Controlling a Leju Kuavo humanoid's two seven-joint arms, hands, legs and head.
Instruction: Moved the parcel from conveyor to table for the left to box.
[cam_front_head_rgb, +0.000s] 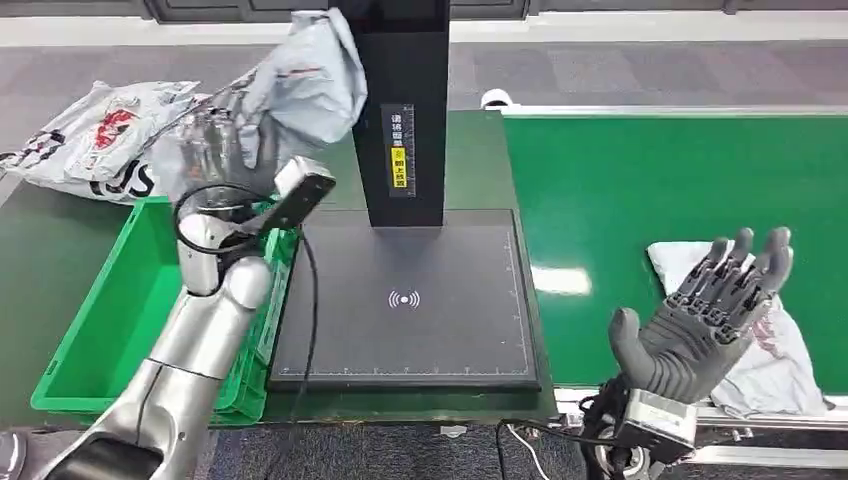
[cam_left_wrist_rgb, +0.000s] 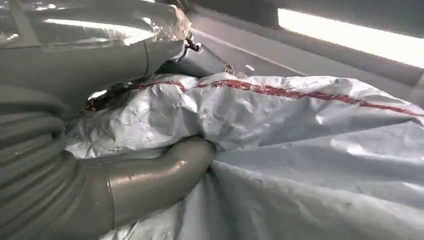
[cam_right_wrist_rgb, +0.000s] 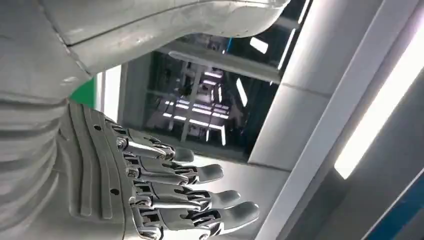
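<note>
Gripping one crumpled grey parcel (cam_front_head_rgb: 305, 85), the left hand (cam_front_head_rgb: 215, 150) is raised above the green box (cam_front_head_rgb: 120, 320) — the right hand (cam_front_head_rgb: 700, 320) hovers palm-up, released, over a second parcel (cam_front_head_rgb: 780, 350) on the green conveyor (cam_front_head_rgb: 680, 180). A black scanner stand (cam_front_head_rgb: 405, 100) rises beside the held parcel.

A crate (cam_front_head_rgb: 110, 330) sits left of the scale (cam_front_head_rgb: 405, 300); the conveyor (cam_front_head_rgb: 680, 190) runs right.
</note>
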